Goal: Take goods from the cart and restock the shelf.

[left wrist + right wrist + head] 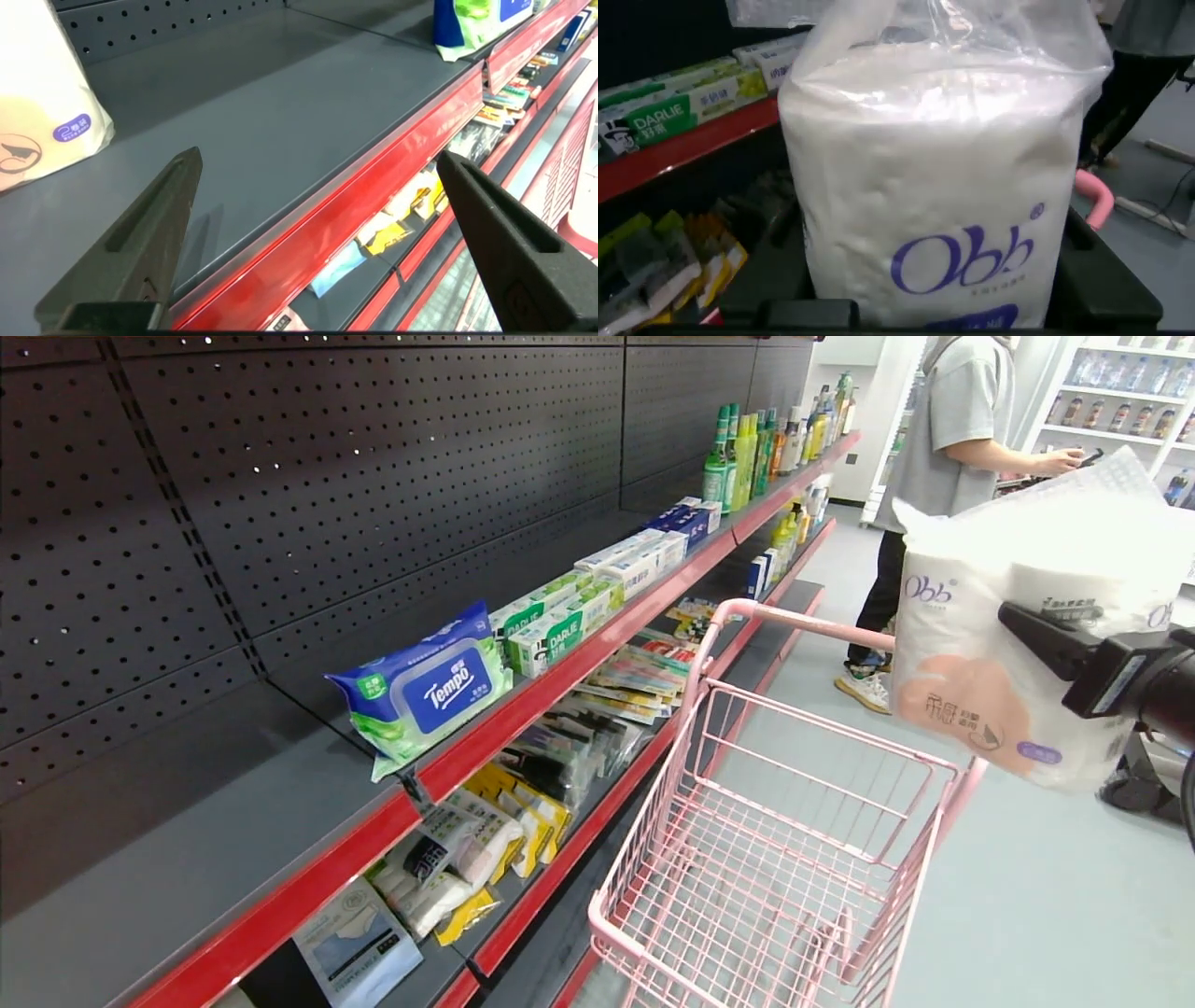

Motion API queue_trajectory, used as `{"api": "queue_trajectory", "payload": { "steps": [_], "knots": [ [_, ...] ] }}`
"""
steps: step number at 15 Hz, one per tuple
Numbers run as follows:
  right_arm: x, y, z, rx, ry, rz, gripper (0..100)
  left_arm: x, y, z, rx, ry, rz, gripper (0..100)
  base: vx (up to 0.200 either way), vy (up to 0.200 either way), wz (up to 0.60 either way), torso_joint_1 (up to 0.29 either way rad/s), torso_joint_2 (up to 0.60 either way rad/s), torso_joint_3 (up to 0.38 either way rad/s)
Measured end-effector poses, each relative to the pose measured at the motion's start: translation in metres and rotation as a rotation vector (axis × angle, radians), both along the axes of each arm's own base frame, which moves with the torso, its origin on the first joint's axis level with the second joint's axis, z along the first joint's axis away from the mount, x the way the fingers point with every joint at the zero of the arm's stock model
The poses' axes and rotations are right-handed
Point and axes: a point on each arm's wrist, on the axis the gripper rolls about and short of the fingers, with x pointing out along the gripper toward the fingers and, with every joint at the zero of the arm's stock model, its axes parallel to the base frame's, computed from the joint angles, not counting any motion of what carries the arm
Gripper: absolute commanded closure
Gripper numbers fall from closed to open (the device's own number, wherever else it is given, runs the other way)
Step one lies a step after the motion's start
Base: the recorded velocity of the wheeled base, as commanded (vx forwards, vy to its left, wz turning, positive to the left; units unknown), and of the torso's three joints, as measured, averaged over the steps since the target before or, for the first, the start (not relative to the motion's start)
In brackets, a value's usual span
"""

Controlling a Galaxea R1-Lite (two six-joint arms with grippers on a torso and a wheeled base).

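My right gripper (1016,623) is shut on a white plastic pack of toilet rolls (1018,616), held in the air above the right side of the pink wire cart (803,626). The right wrist view has the same pack (943,187) close up between the right gripper (934,303) fingers. My left gripper (318,233) is open and holds nothing, hovering over the bare grey top shelf board (299,112). A second toilet roll pack (47,93) stands on that board off to one side of it. The shelf (187,821) with its red front edge runs along the left.
A blue wet-wipes pack (425,686) lies on the shelf, then toothpaste boxes (560,616) and green bottles (742,453) farther along. Lower shelves hold packets (485,831). A person (943,439) stands in the aisle beyond the cart. Grey floor lies to the right.
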Motion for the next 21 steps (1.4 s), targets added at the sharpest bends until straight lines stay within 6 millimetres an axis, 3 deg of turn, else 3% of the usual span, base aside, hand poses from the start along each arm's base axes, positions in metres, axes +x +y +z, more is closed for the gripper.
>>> {"api": "queue_trajectory", "payload": {
  "steps": [4,7,12,21],
  "knots": [
    [0.003,0.003,-0.027,-0.010,0.097,0.011,100,0.000,0.000,0.000,0.000,0.000,0.000,0,0.000,0.000,0.00,0.000,0.00,0.000],
    [0.003,0.003,-0.035,-0.013,0.123,0.014,100,0.000,0.000,0.000,0.000,0.000,0.000,0,0.000,0.000,0.00,0.000,0.00,0.000],
    [0.005,0.003,-0.038,-0.022,0.137,0.011,100,0.000,0.000,0.000,0.000,0.001,0.000,0,0.000,0.000,0.00,0.019,-0.04,-0.026],
    [0.011,0.005,-0.035,-0.036,0.130,0.015,100,0.000,0.000,0.000,0.000,0.000,0.000,0,0.000,0.000,0.00,0.158,-0.37,-0.203]
  ]
}}
